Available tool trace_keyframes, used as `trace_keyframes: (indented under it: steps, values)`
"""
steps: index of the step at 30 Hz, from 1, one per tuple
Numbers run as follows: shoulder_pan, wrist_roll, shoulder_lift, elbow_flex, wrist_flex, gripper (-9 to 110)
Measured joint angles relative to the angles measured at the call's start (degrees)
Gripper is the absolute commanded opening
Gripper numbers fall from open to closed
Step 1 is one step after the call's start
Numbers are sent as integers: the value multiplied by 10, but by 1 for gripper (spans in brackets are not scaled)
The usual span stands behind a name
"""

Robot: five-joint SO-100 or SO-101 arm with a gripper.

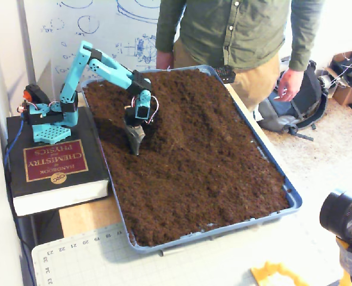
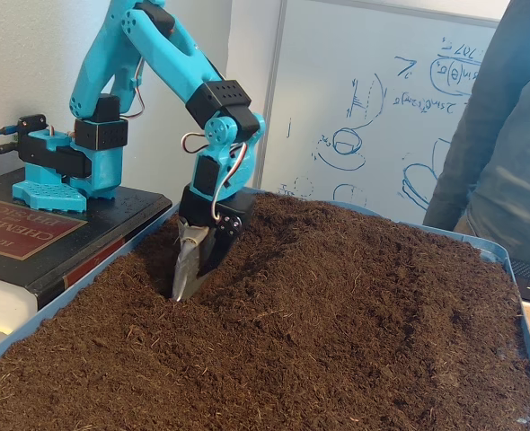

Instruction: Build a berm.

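arm (image 1: 104,62) on book (image 1: 53,164), left of tray (image 1: 292,196)

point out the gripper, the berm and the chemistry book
gripper (image 2: 186,289): low fixed view, metal blade tip at the soil.
berm (image 2: 337,260): low fixed view, crest of the raised soil ridge.
chemistry book (image 1: 52,161): high fixed view, red cover label.

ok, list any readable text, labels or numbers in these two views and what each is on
"HANDBOOK OF CHEMISTRY AND PHYSICS": red cover label of the black book under the arm's base; small words blurred, upside down in this fixed view.
"CRC": round gold emblem on that cover.
"CHEM...": partial cover title in the other fixed view.
"17" to "24", roughly: ruler numbers on the cutting mat edge, small.
Whiteboard: blue handwriting and sketches, not legible.
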Motion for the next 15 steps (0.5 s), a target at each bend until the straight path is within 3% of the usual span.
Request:
trace_keyframes:
  steps: [15]
  values:
    - [-24,0,-11,-11,-59,1]
